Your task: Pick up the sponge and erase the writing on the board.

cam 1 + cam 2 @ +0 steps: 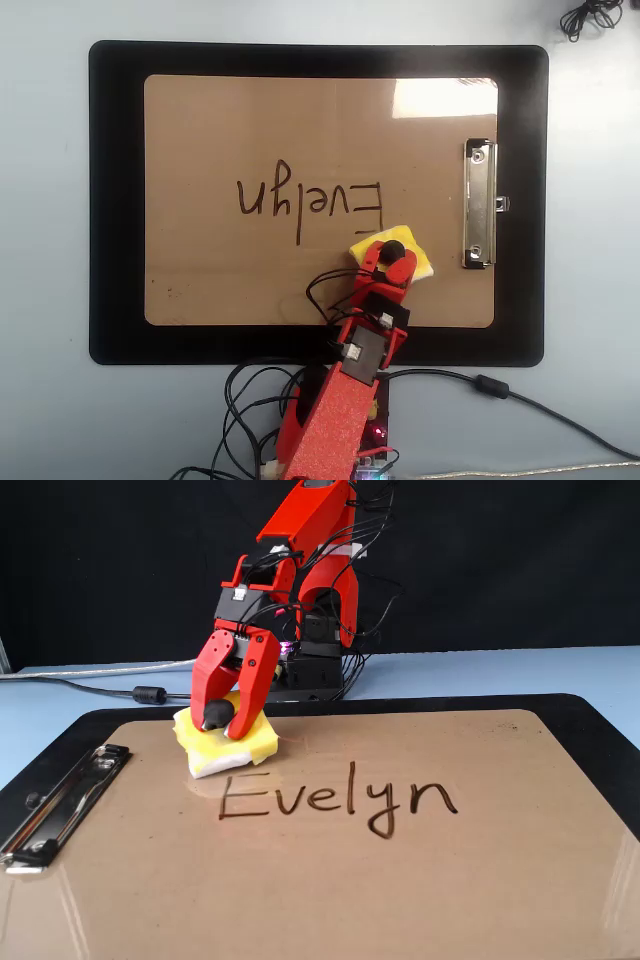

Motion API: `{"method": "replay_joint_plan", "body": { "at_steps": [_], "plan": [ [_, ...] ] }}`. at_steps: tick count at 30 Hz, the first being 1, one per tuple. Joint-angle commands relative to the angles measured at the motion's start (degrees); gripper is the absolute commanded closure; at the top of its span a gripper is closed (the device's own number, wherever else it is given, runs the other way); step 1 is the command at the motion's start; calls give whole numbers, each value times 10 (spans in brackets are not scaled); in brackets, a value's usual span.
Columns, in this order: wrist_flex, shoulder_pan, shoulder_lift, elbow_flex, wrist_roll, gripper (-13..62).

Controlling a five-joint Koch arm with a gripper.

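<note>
— Yellow foam, where?
— The sponge (pixel 226 743) sits turned cornerwise on the board (pixel 200 130), lower right of centre overhead, just beside the "E".
— The writing (pixel 310 205)?
— "Evelyn", upside down overhead, running left-right.
— Claw (pixel 223 723)?
— Clamped on the sponge's black knob.

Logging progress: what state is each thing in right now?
sponge: gripped by its black knob, tilted, at the board beside the "E".
writing: whole, "Evelyn" unerased.
board: flat on the black mat.
metal clip: closed, holds nothing.
gripper: jaws shut on the knob.
</note>
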Motion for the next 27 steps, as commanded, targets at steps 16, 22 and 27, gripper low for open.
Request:
{"method": "replay_joint_plan", "body": {
  "at_steps": [16, 22, 27],
  "plan": [
    [-186, -88, -66, 30, -78, 574],
    [-195, -98, 107, 192, -79, 575],
    [-260, -113, -103, 51, -83, 575]
  ]
}}
